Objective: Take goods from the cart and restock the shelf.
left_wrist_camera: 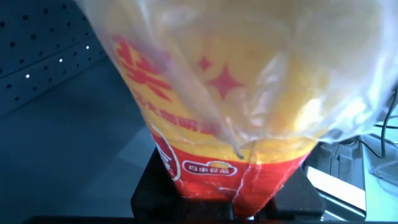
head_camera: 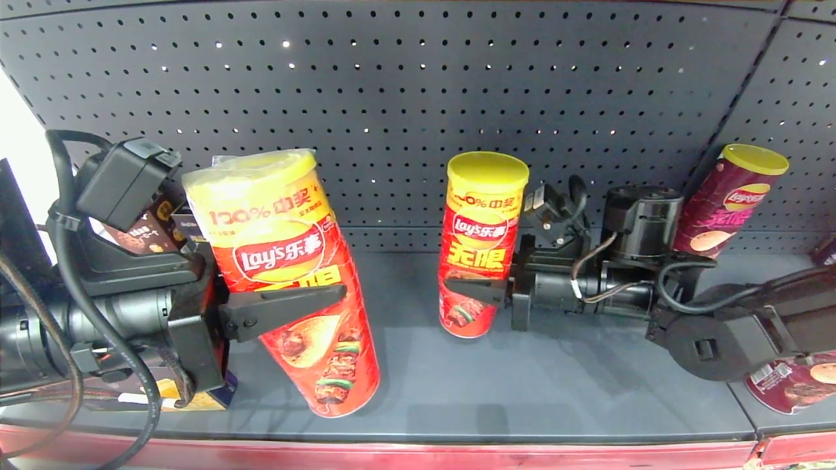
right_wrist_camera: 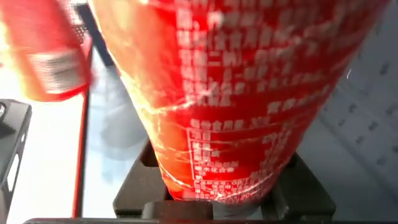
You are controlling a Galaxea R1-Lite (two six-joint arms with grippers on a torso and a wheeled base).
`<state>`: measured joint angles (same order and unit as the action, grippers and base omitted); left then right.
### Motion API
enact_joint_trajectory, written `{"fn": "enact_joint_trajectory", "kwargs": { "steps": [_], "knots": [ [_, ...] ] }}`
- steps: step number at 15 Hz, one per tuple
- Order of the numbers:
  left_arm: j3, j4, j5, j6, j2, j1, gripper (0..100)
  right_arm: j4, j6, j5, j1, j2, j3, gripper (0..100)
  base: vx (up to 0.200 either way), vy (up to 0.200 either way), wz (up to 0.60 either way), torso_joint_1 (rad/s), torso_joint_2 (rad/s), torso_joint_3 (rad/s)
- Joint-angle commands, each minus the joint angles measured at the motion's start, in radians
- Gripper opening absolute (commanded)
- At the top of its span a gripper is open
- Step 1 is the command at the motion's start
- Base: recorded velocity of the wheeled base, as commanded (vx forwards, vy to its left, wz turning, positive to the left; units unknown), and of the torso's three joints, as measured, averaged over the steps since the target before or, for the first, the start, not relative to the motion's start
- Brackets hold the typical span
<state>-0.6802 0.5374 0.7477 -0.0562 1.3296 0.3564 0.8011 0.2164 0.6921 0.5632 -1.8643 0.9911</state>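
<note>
Behind everything we see the dark pegboard wall [head_camera: 418,85], and under it the grey shelf [head_camera: 522,385] with a red front edge. Nearest to us, at the shelf's front left, stands the film-wrapped red can [head_camera: 287,254] [left_wrist_camera: 249,93] with its yellow top. It leans, the top tipped toward our left arm. Our left gripper [head_camera: 317,297] has its fingers clamped around the can's middle. We cannot tell whether the can's base touches the shelf.

Farther back, near the shelf's middle, the second red can [head_camera: 483,222] [right_wrist_camera: 249,93] is close to upright. Our right gripper [head_camera: 471,287] grips it low on the body from the right. Whether its base rests on the shelf we cannot tell either.

Behind our right arm a purple can [head_camera: 731,196] with a yellow lid tilts against the pegboard wall. Another purple can [head_camera: 793,385] stands at the far right. Behind our left gripper we make out some dark snack boxes [head_camera: 140,235].
</note>
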Motion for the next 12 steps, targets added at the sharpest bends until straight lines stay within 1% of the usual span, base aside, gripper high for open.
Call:
{"fn": "enact_joint_trajectory", "kwargs": {
  "steps": [1, 2, 5, 8, 12],
  "knots": [
    [-0.004, -0.001, -0.001, -0.002, -0.006, 0.0, 0, 0.116, 0.046, 0.006, 0.029, 0.082, -0.172, 0, 0.0, 0.0, 0.0, 0.0, 0.0, 0.0],
    [-0.004, -0.001, -0.001, -0.002, -0.006, 0.0, 0, 0.179, 0.044, 0.014, 0.046, 0.079, -0.224, 0, 0.0, 0.0, 0.0, 0.0, 0.0, 0.0],
    [-0.01, -0.001, -0.002, -0.002, -0.003, 0.0, 0, 0.27, 0.046, 0.017, 0.061, 0.042, -0.319, 0, 0.0, 0.0, 0.0, 0.0, 0.0, 0.0],
    [-0.01, -0.001, -0.002, -0.002, -0.003, 0.0, 0, 0.305, 0.046, 0.035, 0.06, 0.005, -0.324, 0, 0.0, 0.0, 0.0, 0.0, 0.0, 0.0],
    [-0.007, -0.001, -0.002, -0.002, -0.003, 0.0, 0, 0.311, 0.046, 0.052, 0.052, -0.015, -0.327, 0, 0.0, 0.0, 0.0, 0.0, 0.0, 0.0]
  ]
}}
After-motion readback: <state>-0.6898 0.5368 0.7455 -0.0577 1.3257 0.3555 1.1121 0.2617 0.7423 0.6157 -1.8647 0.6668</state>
